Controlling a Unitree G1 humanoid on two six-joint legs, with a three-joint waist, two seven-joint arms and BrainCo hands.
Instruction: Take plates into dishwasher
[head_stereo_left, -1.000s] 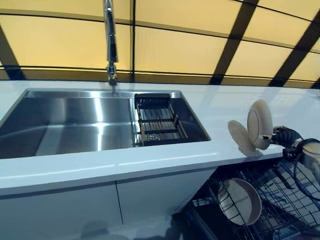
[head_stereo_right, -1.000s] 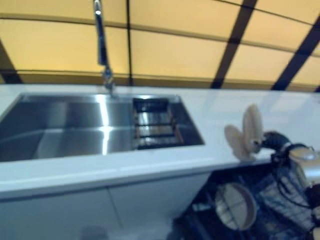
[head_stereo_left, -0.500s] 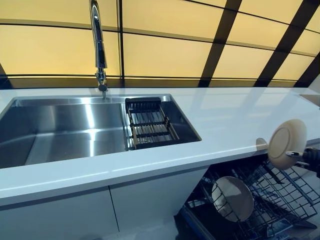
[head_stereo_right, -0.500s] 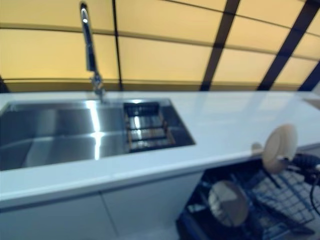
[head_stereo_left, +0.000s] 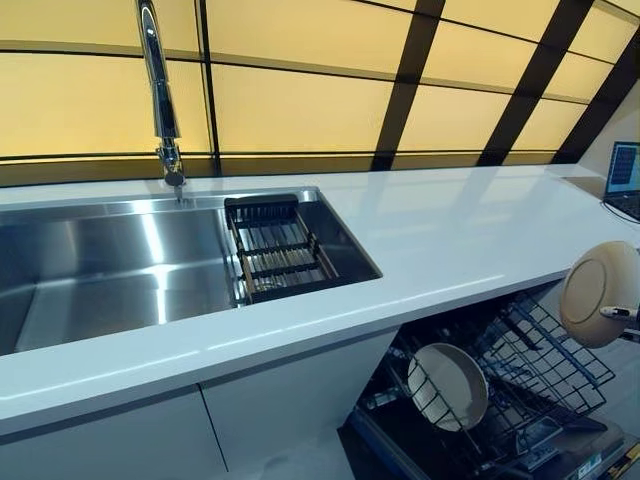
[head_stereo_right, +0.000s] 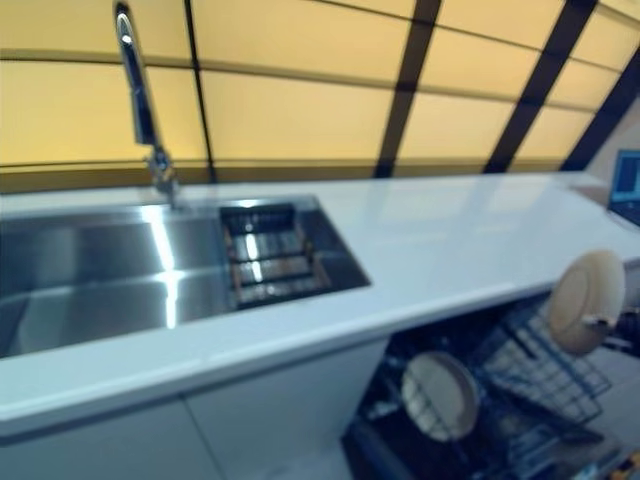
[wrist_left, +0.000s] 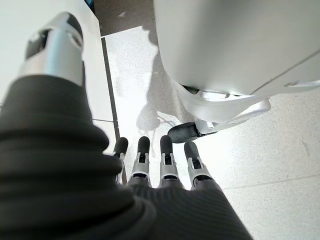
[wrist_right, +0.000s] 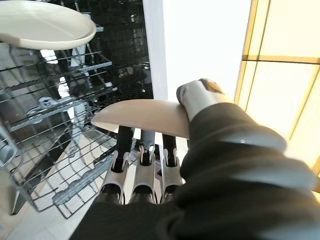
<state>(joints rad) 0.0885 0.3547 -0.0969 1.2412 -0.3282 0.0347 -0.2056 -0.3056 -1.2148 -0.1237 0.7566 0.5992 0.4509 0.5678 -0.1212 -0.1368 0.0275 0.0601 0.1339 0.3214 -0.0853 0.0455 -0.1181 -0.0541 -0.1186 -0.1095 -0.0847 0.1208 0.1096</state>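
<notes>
My right hand (wrist_right: 145, 170) is shut on a beige plate (head_stereo_left: 597, 293), pinching its rim between thumb and fingers. It holds the plate on edge above the right side of the open dishwasher rack (head_stereo_left: 545, 365), past the counter's front edge. The same plate shows close up in the right wrist view (wrist_right: 142, 115). A second beige plate (head_stereo_left: 448, 386) stands on edge in the left part of the rack; it also shows in the right wrist view (wrist_right: 45, 25). My left hand (wrist_left: 157, 167) hangs open and empty over the floor.
The white counter (head_stereo_left: 450, 240) runs above the dishwasher. A steel sink (head_stereo_left: 100, 265) with a tall faucet (head_stereo_left: 158, 90) holds a dark wire drainer (head_stereo_left: 275, 250). A laptop (head_stereo_left: 625, 170) sits at the counter's far right. A white cabinet front (head_stereo_left: 120, 440) lies below the sink.
The camera has swung to the right. My right hand has carried the plate from the counter's front edge rightward, out over the dishwasher rack. The plate in the rack has not moved.
</notes>
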